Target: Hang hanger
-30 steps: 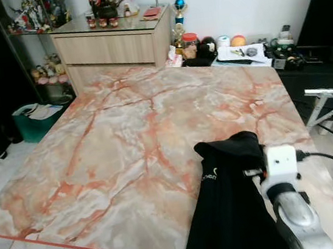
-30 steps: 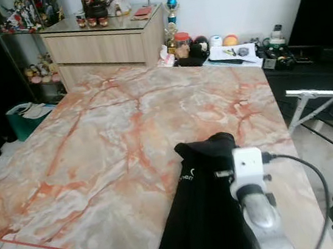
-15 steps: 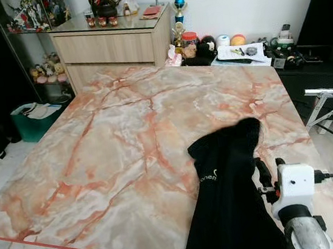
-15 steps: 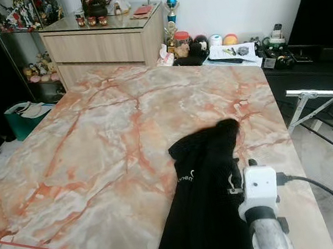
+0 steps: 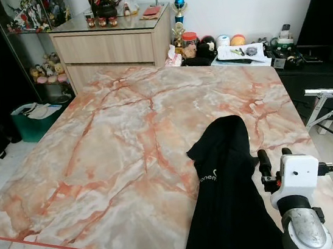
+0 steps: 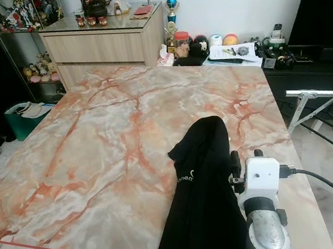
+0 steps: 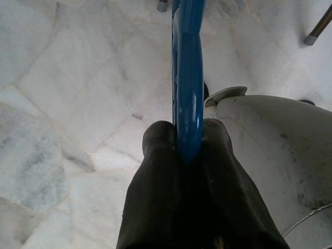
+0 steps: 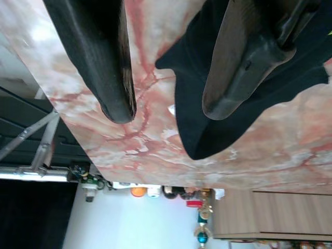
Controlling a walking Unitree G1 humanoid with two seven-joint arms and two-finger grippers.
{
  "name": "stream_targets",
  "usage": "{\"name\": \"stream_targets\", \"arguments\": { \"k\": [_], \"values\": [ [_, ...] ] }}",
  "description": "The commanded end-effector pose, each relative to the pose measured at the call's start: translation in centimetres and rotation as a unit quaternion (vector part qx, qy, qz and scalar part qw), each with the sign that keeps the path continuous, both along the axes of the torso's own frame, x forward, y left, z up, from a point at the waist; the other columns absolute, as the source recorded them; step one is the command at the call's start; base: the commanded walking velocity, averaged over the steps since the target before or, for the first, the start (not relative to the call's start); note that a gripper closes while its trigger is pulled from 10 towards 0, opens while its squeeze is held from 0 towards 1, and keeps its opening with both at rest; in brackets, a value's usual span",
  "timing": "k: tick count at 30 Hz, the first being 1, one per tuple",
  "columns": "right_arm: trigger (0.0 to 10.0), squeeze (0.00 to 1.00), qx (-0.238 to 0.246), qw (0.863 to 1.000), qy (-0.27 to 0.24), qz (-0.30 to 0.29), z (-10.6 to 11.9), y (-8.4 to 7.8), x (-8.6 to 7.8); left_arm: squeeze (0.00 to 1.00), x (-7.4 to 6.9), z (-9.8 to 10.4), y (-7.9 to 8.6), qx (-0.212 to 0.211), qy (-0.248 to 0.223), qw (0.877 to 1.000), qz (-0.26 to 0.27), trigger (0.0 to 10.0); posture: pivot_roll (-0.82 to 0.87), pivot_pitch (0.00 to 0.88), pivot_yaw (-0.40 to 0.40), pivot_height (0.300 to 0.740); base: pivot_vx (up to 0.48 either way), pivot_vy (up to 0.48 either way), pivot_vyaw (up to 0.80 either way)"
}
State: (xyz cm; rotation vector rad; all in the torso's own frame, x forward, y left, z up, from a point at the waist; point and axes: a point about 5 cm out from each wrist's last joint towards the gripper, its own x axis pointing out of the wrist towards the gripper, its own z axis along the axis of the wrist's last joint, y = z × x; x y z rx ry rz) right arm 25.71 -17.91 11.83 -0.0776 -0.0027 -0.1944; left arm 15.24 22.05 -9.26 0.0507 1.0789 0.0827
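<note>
The marble bench [image 5: 114,143] lies bare left of and beyond the black garment [image 5: 225,196], giving open passage there. The right hand [image 5: 272,158] hangs spread just right of the garment. Beyond the garment, clutter [image 5: 230,48] and a wooden cabinet [image 5: 113,42] line the bench's far edge.

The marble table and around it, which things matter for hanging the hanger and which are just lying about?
For the job:
- blue hanger, clamped in the left gripper
- black garment on the marble table
- right gripper, open beside the garment

Lying about:
- wooden dresser
- trophy
- green bin
</note>
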Motion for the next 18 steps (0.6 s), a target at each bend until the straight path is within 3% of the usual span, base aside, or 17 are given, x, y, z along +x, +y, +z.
{"name": "stream_targets", "arguments": {
  "k": [1, 4, 10, 18],
  "values": [
    [10.0, 0.00, 0.001, 1.000, 0.000, -0.010, -0.07, -0.19, 0.11, 0.00, -0.38, -0.12, 0.15, 0.004, 0.007, 1.000, -0.003, 10.0, 0.11, 0.000, -0.009, 0.740, 0.000, -0.311, 0.00],
    [10.0, 0.00, 0.006, 1.000, 0.011, -0.016, -0.43, -0.44, 0.00, 0.00, -0.40, -0.13, 0.15, 0.004, 0.007, 1.000, -0.003, 10.0, 0.11, 0.000, -0.009, 0.740, 0.000, -0.310, 0.00],
    [10.0, 0.00, -0.003, 1.000, 0.011, -0.012, -0.58, -0.35, 0.03, 0.00, -0.38, -0.12, 0.16, 0.004, 0.007, 1.000, -0.005, 10.0, 0.11, 0.000, -0.011, 0.740, 0.000, -0.316, -0.59],
    [10.0, 0.00, -0.003, 1.000, 0.001, 0.001, -0.35, 0.19, 0.22, 0.00, -0.33, -0.11, 0.14, 0.004, 0.008, 1.000, -0.006, 10.0, 0.12, 0.000, -0.013, 0.740, 0.000, -0.312, 0.00]
  ]
}}
